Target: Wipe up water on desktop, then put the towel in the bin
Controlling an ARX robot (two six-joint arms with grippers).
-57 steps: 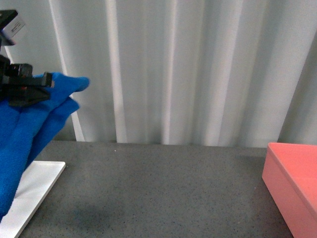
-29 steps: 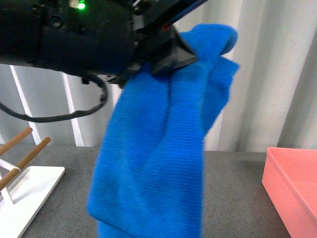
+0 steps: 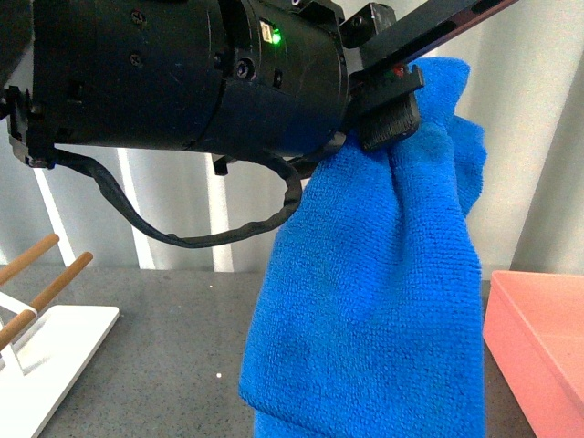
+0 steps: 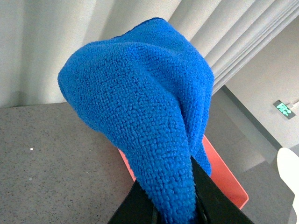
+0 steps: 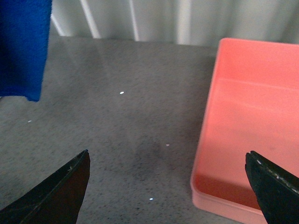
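Note:
The blue towel (image 3: 383,310) hangs in long folds from my left gripper (image 3: 392,114), which is shut on its top edge high above the desktop (image 3: 164,365). In the left wrist view the towel (image 4: 145,116) bulges out of the black fingers (image 4: 212,198), with the pink bin (image 4: 224,179) partly hidden behind it. My right gripper (image 5: 170,186) stands open over the desktop (image 5: 117,135), its fingers short of the bin. The bin (image 5: 252,121) holds nothing. A corner of the towel (image 5: 23,46) shows in that view too. The bin (image 3: 538,338) sits at the right edge of the front view.
A white rack (image 3: 55,347) with wooden rods (image 3: 50,283) stands at the desktop's left. Pale pleated curtains (image 3: 538,164) close off the back. The left arm's black body (image 3: 182,73) fills the upper front view.
The left arm has swung rightward with the towel, from the far left to right of centre, nearer the bin. The rack's rods came into view.

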